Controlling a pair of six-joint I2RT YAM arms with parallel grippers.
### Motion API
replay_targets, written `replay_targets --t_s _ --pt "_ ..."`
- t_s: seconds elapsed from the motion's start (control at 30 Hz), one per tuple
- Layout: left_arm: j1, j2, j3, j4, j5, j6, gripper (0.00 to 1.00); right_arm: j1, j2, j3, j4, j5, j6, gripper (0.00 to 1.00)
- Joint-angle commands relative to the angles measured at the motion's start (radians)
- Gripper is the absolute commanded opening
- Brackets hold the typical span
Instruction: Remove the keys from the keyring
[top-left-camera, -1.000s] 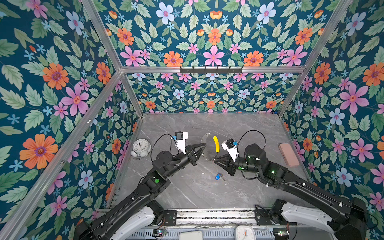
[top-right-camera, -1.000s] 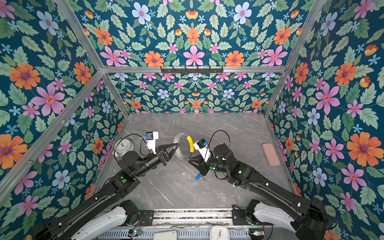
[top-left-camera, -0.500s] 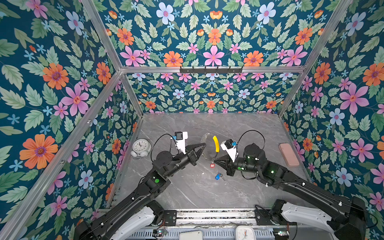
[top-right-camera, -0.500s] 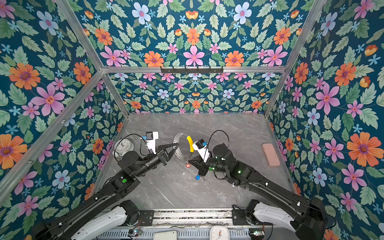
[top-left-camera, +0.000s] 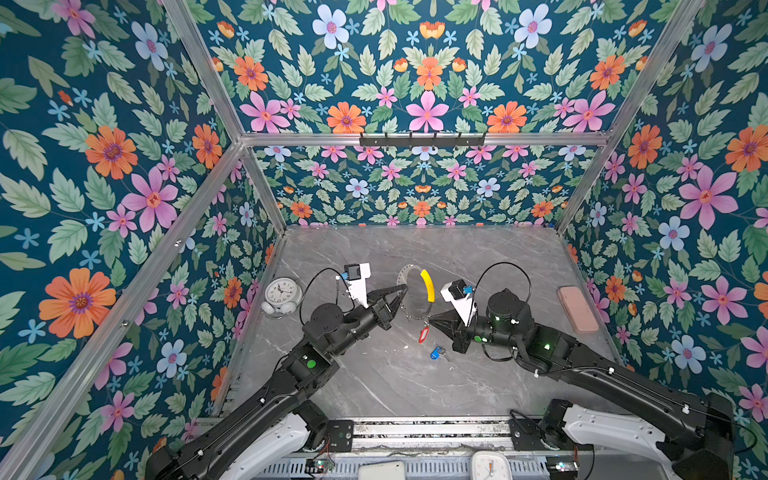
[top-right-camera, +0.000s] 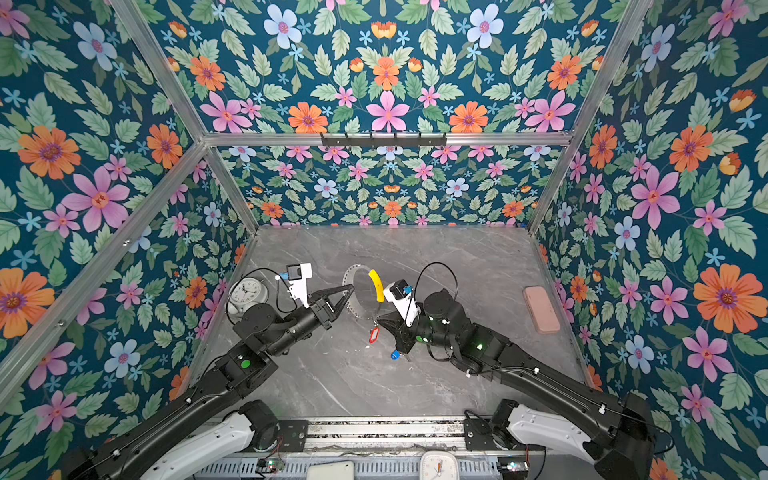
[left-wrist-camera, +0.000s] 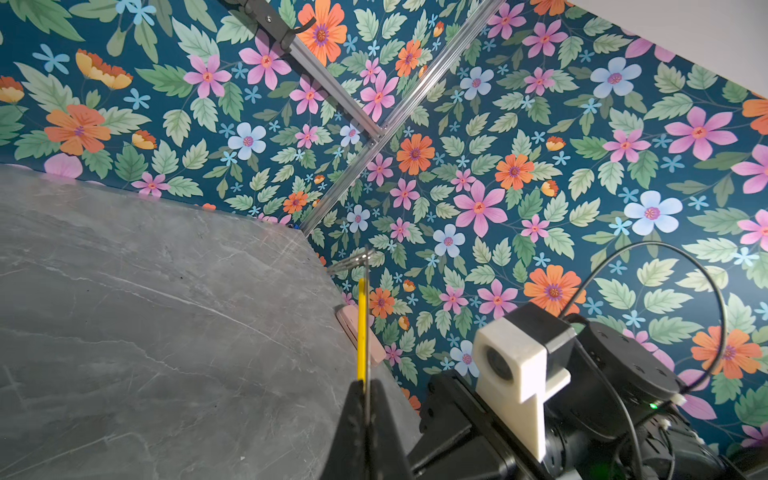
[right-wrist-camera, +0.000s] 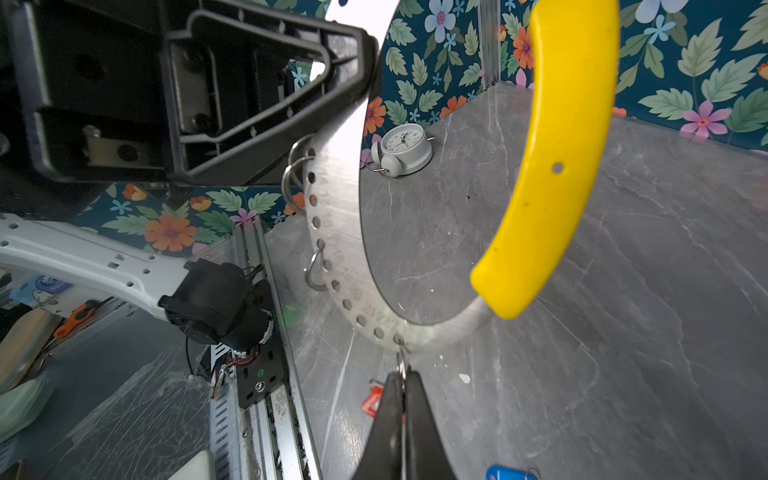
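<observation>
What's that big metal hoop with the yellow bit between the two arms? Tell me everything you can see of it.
The keyring is a thin, flat grey metal hoop, held roughly upright on edge. A yellow sleeve covers one arc; the bare band has a row of small holes with stamped numbers, a few carrying small split rings. The left gripper grips its bare side, jaws shut; the right gripper has jaws shut on a split ring at the bottom, where a red tag hangs.

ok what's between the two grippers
The keyring, held up off the table: left gripper shut on its rim, right gripper pinching a small ring at its bottom. Both top views show it.
</observation>
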Motion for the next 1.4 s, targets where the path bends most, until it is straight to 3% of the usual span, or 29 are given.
replay_targets --t_s 0.0,0.33,0.5,0.67,1.0,1.37 --pt "0.003 0.006 0.008 -0.003 -0.033 -0.006 0.0 0.011 -0.004 0.01 0.004 0.041 -0.027 0.0" --pt "0.002 0.009 -0.003 0.016 -0.027 -0.053 0.0 0.012 -0.037 -0.028 0.136 0.045 -0.039 0.0" --pt "0.002 0.015 -0.011 0.019 -0.012 -0.068 0.3 0.013 -0.051 -0.045 0.196 0.05 -0.036 0.0" --pt "0.003 0.017 -0.025 0.01 0.005 -0.071 0.41 0.013 -0.053 -0.048 0.227 0.08 -0.031 0.0" --pt "0.003 0.032 -0.044 -0.029 0.087 -0.078 0.46 -0.014 -0.047 -0.04 0.264 0.135 -0.026 0.0" --pt "0.003 -0.001 -0.13 -0.067 0.148 -0.124 0.5 -0.097 -0.036 -0.007 0.242 0.084 -0.017 0.0"
